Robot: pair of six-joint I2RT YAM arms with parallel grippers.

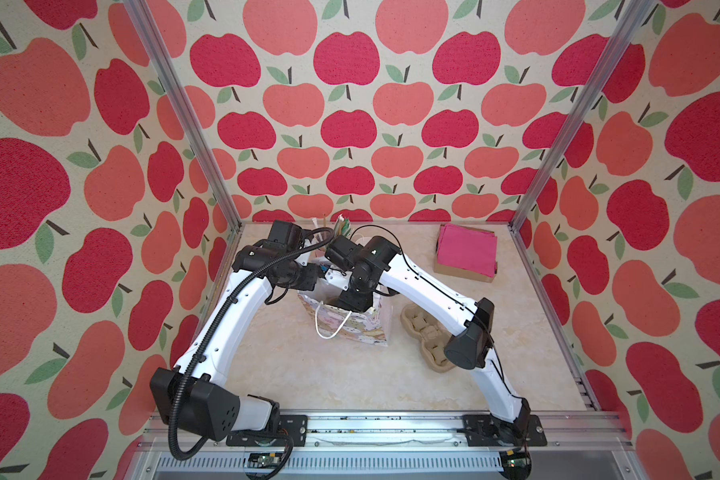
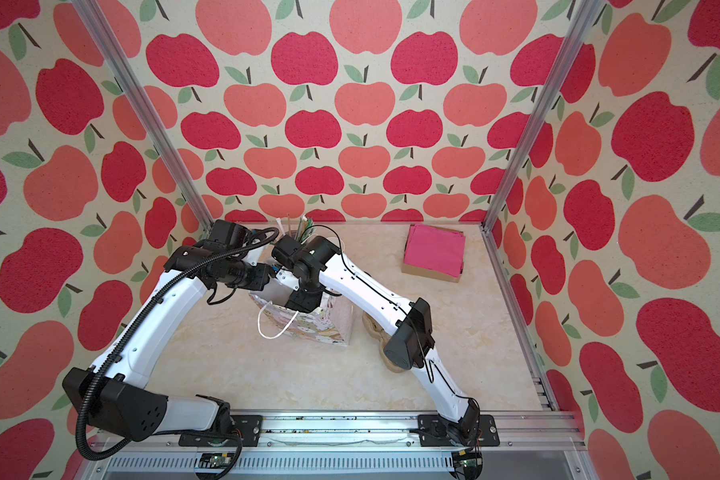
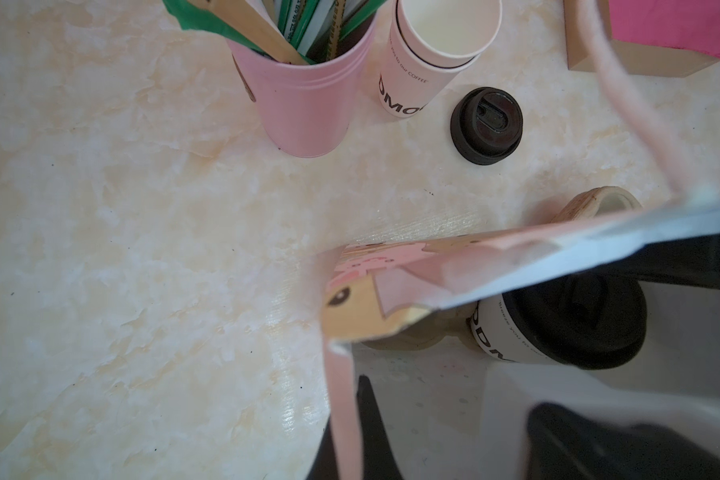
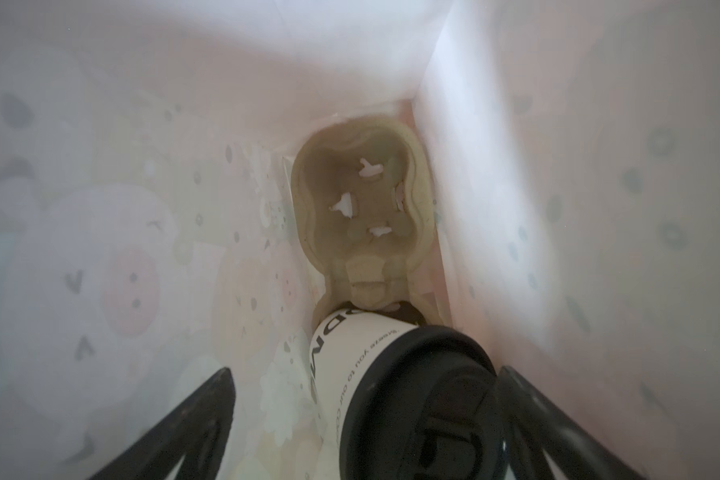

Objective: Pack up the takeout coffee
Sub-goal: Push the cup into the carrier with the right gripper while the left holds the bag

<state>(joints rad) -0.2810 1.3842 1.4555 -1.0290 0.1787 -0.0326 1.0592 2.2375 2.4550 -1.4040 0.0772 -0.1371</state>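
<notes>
Right hand (image 4: pixel 364 374) spread astride lidded cup (image 4: pixel 350 353), cup in pulp carrier (image 4: pixel 416 187) inside gift bag (image 4: pixel 121 208), left hand (image 3: pixel 348 424) pinching bag rim.

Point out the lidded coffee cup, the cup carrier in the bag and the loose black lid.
lidded coffee cup (image 4: pixel 362 365): right wrist view, white side wall.
cup carrier (image 4: pixel 362 187): right wrist view, empty pocket's floor.
loose black lid (image 3: pixel 486 124): left wrist view, top centre.
</notes>
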